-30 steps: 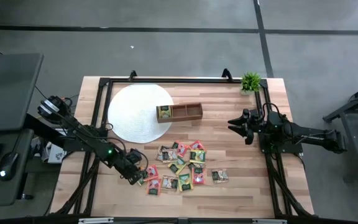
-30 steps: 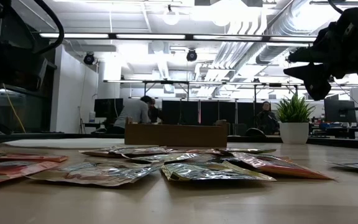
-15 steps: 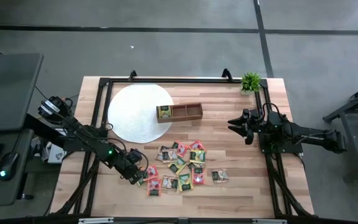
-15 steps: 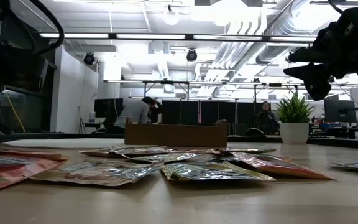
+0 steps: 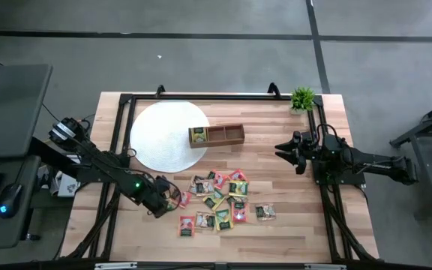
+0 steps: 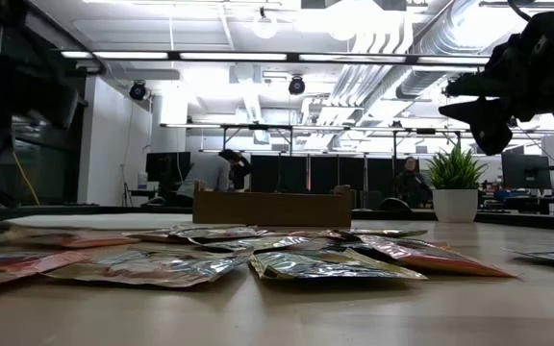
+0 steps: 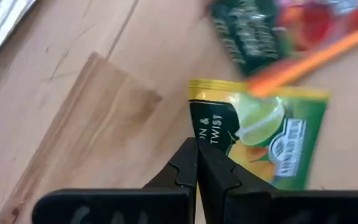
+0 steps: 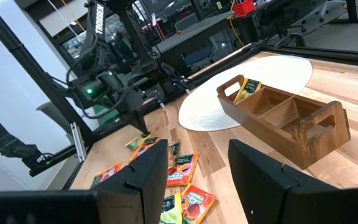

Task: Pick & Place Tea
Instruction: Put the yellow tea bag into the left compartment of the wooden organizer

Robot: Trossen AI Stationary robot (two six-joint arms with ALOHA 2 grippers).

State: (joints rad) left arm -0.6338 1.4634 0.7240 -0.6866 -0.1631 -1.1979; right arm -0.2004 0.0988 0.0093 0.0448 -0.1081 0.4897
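High view: left claw [image 5: 172, 201] clenched on a flat green-and-yellow tea packet [image 5: 178, 199], lifted beside the scattered green, yellow and pink foil tea packets [image 5: 220, 202] on the pale wooden counter [image 5: 291, 225]. Right claw [image 5: 282, 148] released, hovering well apart, near the brown wooden three-compartment tray [image 5: 217, 136].

Both arms are built of dark, near-black segments. A small green light is seen on the left arm [image 5: 135, 182], with black cables looped near its base. White lettering is carried on an upright link. Smooth black angular fingers [image 8: 154, 165] are fitted to the right arm [image 5: 351, 161].
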